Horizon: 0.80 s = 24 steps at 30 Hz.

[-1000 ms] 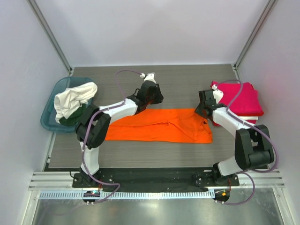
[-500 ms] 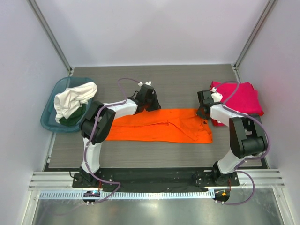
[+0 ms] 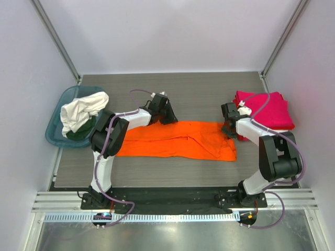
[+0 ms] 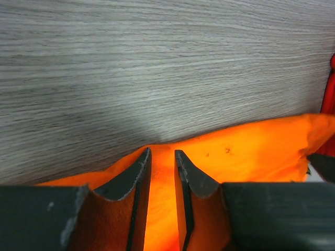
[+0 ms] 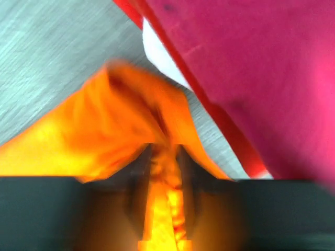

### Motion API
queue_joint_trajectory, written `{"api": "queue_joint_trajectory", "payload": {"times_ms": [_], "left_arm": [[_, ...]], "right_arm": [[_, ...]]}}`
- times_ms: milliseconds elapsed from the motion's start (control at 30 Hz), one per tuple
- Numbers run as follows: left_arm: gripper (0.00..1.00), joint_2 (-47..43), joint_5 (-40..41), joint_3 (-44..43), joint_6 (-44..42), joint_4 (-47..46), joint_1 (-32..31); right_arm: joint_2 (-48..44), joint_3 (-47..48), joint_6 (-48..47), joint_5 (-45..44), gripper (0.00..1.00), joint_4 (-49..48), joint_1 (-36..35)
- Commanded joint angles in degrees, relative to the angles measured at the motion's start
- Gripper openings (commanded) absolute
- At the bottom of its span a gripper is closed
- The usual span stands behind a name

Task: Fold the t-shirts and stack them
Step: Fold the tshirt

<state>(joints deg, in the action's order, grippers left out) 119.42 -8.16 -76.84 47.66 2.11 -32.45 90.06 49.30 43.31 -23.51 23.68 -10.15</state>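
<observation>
An orange t-shirt (image 3: 178,140) lies flat across the middle of the table as a long folded band. My left gripper (image 3: 163,119) is down at its far edge, left of centre. In the left wrist view its jaws (image 4: 161,154) stand close together with orange cloth (image 4: 246,151) between them. My right gripper (image 3: 229,130) is at the shirt's far right corner. In the right wrist view it (image 5: 165,157) is shut on a bunched fold of the orange cloth (image 5: 104,120). A stack of folded shirts with a magenta one (image 3: 267,110) on top lies at the right.
A blue basket (image 3: 55,130) at the left holds white (image 3: 81,110) and dark green clothes. The magenta stack (image 5: 251,63) lies right beside my right gripper, with a white layer (image 5: 159,55) under it. Frame posts stand at the back corners.
Both grippers have come toward the near side and down onto the orange shirt's far edge. The shirt itself has hardly moved.
</observation>
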Motion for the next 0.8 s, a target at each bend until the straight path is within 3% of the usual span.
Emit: {"api": "queue_joint_trajectory", "payload": {"times_ms": [0, 133, 233, 333, 533, 767], "left_arm": [[0.26, 0.8, 1.7, -0.9, -1.5, 4.0, 0.6], [0.26, 0.8, 0.5, -1.7, -2.9, 3.9, 0.3], [0.27, 0.2, 1.1, -2.8, -5.3, 3.4, -1.5], [0.27, -0.3, 2.4, -4.0, -7.6, 2.9, -3.2], [0.28, -0.8, -1.9, -3.8, -8.5, -3.6, -4.4], [0.29, -1.7, -4.8, -2.4, -9.1, -8.2, -4.8]], "right_arm": [[-7.6, 1.6, -4.8, -1.7, 0.39, 1.0, -1.2], [-12.8, 2.8, -9.6, 0.0, 0.47, 1.0, -2.4], [-14.7, 1.8, -14.1, 13.4, 0.46, -2.5, -2.6], [-13.1, 1.9, -16.2, 25.4, 0.46, -5.2, -3.8], [-7.5, 2.6, -17.6, 36.7, 0.54, -10.1, -5.5], [-2.4, 0.9, -17.2, 42.1, 0.54, -14.9, -5.6]]}}
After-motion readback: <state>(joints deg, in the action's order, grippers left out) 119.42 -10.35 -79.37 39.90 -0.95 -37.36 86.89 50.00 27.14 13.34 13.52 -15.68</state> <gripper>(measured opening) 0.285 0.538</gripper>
